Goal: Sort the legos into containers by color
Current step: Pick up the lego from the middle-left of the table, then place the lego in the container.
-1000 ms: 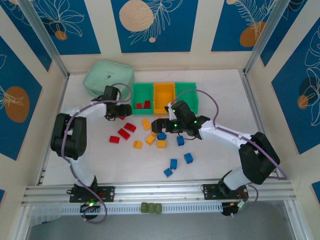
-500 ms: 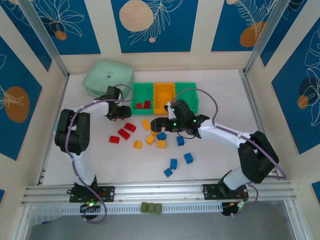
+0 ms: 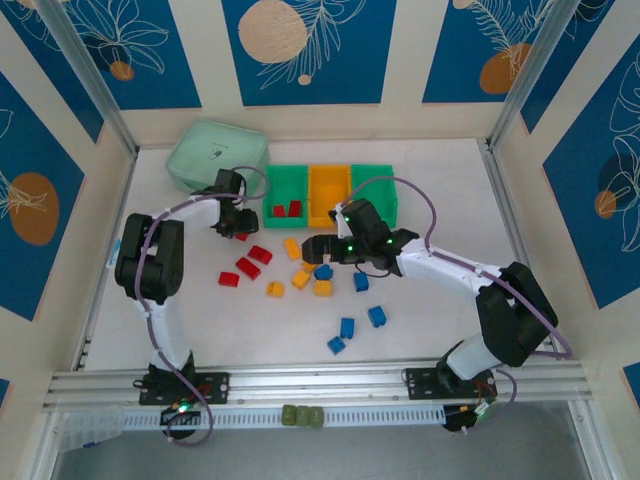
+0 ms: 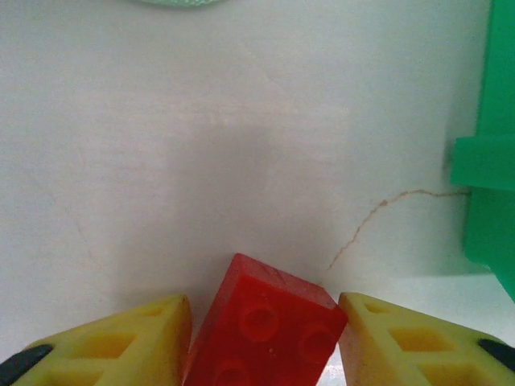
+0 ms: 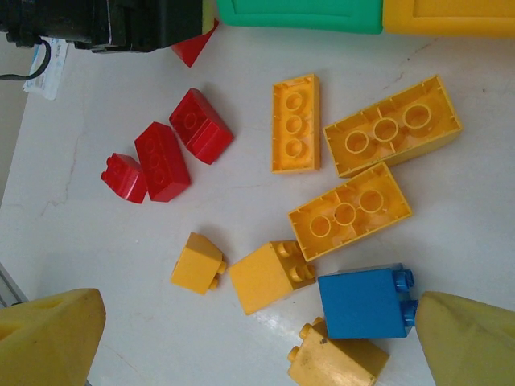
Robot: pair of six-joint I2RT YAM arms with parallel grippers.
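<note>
**A:** What is sitting on the white table [image 3: 440, 200], biggest first?

**B:** A pale mint-green soft pouch [image 3: 217, 155] is lying at the far left. Just to its right, three small open plastic bins are standing joined in a row: a left green bin [image 3: 286, 169], an orange bin [image 3: 328, 190] and a right green bin [image 3: 372, 180]. Two red bricks [image 3: 287, 210] are resting in the left green bin.

**A:** And the loose bricks?

**B:** They are lying scattered in front of the bins. The red plastic bricks [image 3: 248, 268] are lying to the left, the orange-yellow plastic bricks [image 3: 323, 288] in the middle and the blue plastic bricks [image 3: 377, 316] nearer the arm bases.

**A:** What is the left gripper [image 4: 264, 338] doing?

**B:** It is hanging just beside the left green bin's near corner. It is closing on a small red studded brick [image 4: 269, 322], which is between both yellow fingers [image 4: 129, 342].

**A:** And the right gripper [image 5: 261, 322]?

**B:** It is spread wide and gripping nothing, hovering over the orange-yellow cluster. A single blue brick [image 5: 362, 301] is lying near the finger at the right of the wrist view. Orange-yellow pieces are crowding that brick on three sides. The right arm is also crossing over the near edge of the right green bin.
</note>
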